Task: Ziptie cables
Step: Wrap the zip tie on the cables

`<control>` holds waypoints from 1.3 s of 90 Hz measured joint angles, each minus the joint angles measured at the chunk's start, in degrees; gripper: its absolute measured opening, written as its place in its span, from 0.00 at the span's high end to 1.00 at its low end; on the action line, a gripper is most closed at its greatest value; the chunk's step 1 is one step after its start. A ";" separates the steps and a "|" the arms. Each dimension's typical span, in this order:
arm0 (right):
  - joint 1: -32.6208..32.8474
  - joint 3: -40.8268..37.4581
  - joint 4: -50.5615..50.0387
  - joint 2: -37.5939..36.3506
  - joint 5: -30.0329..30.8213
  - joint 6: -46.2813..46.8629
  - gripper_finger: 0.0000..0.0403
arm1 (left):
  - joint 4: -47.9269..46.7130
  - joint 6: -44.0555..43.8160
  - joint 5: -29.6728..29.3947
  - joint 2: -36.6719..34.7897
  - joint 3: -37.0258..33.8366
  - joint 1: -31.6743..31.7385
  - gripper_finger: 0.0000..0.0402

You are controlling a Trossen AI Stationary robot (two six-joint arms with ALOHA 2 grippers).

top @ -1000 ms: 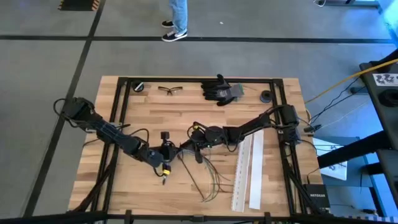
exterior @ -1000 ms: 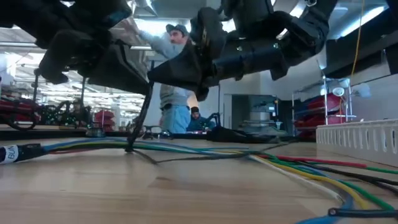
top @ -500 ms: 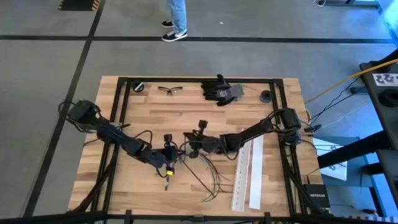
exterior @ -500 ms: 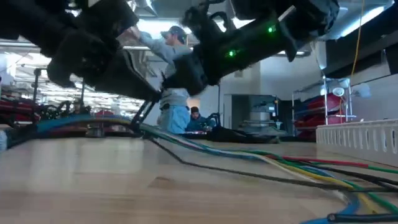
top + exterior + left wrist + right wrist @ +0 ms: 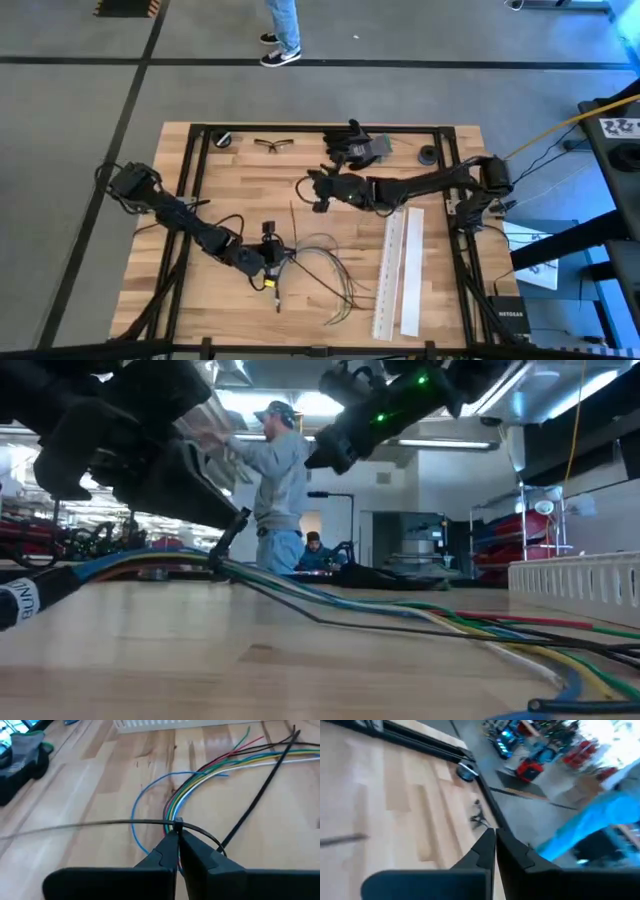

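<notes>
the cinching step looks nearly done: the left hand (image 5: 176, 837), low in the centre-left of the high view, pinches shut on the zip tie (image 5: 176, 824) looped around the cables (image 5: 210, 762) on the worktop (image 5: 100, 795). the right hand (image 5: 318, 190) hangs raised at upper centre, fingers closed and empty. next likely needs pulling the tail tighter.

The place looks like an industrial workshop or robotics lab. A grey concrete floor (image 5: 420, 95) marked with dark lines surrounds a wooden worktable (image 5: 240, 180) bearing safety glasses (image 5: 269, 144) and work gloves (image 5: 355, 143). Behind a standing person (image 5: 275, 480) stand what seem to be machines and racks under strip lights.
</notes>
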 joint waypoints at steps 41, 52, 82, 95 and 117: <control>4.02 -9.67 2.20 0.65 -29.21 38.29 0.74 | 0.41 1.18 -0.87 -0.54 0.00 0.38 1.00; 6.43 -11.61 7.67 3.11 -31.13 39.03 0.69 | 0.35 1.44 -0.87 -0.57 0.00 0.29 1.00; 11.15 -11.41 16.82 11.75 -31.26 31.48 0.67 | -0.75 2.82 -0.92 -0.57 -0.02 0.31 1.00; 12.48 -8.33 18.20 14.57 -30.85 29.33 0.67 | -2.14 3.01 -1.04 -0.57 -0.01 -0.59 1.00; 13.70 -0.37 17.52 19.53 -29.38 26.52 0.67 | -4.82 4.15 -1.01 -2.63 0.55 -3.91 1.00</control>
